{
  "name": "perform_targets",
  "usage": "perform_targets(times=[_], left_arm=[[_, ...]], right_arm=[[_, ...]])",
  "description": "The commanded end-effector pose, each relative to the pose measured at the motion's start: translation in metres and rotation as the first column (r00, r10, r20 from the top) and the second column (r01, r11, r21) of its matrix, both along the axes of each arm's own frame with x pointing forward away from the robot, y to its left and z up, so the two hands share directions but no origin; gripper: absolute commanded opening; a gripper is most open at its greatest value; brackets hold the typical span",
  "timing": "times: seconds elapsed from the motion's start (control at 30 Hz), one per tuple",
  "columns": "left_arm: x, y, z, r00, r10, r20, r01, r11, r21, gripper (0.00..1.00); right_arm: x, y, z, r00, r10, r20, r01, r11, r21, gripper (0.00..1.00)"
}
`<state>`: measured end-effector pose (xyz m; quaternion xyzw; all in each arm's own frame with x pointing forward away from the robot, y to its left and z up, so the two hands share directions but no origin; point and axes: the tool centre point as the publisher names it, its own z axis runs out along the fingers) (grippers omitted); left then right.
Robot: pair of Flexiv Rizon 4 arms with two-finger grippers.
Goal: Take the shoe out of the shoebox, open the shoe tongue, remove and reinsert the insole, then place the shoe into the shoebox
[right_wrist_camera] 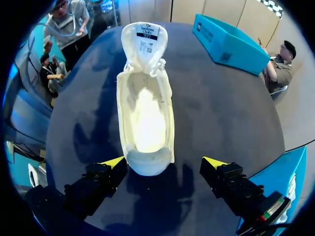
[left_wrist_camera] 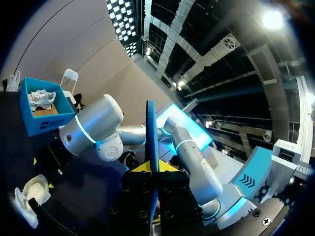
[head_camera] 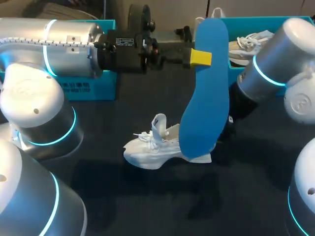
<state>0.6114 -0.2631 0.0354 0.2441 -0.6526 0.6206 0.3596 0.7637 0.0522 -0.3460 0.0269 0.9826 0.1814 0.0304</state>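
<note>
On the tabletop (head_camera: 147,206) the white shoe (head_camera: 157,147) lies out of its box with its tongue (right_wrist_camera: 144,37) thrown open. Only my right wrist view shows it bare inside, the right gripper (right_wrist_camera: 164,162) with fingers apart either side of the heel. Above, my left gripper (head_camera: 201,58) is clamped on the blue insole (head_camera: 204,98), edge-on in its own wrist view. I judge reinsertion and return to the far teal shoebox (head_camera: 261,20) remain.
</note>
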Motion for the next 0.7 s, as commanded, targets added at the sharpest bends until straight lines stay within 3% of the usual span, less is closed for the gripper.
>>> perform_targets(times=[0.03, 0.37, 0.7], left_arm=[[0.0, -0.001, 0.0, 1.0, 0.0, 0.0, 0.0, 1.0, 0.001, 0.0], [0.0, -0.001, 0.0, 1.0, 0.0, 0.0, 0.0, 1.0, 0.001, 0.0], [0.0, -0.001, 0.0, 1.0, 0.0, 0.0, 0.0, 1.0, 0.001, 0.0]], right_arm=[[-0.001, 0.005, 0.01, 1.0, -0.001, 0.003, 0.001, 0.987, -0.16, 1.0], [-0.017, 0.01, 0.017, 0.999, 0.025, 0.034, -0.017, 0.978, -0.209, 1.0], [-0.029, 0.015, 0.016, 0.998, 0.042, 0.052, -0.031, 0.981, -0.191, 1.0]])
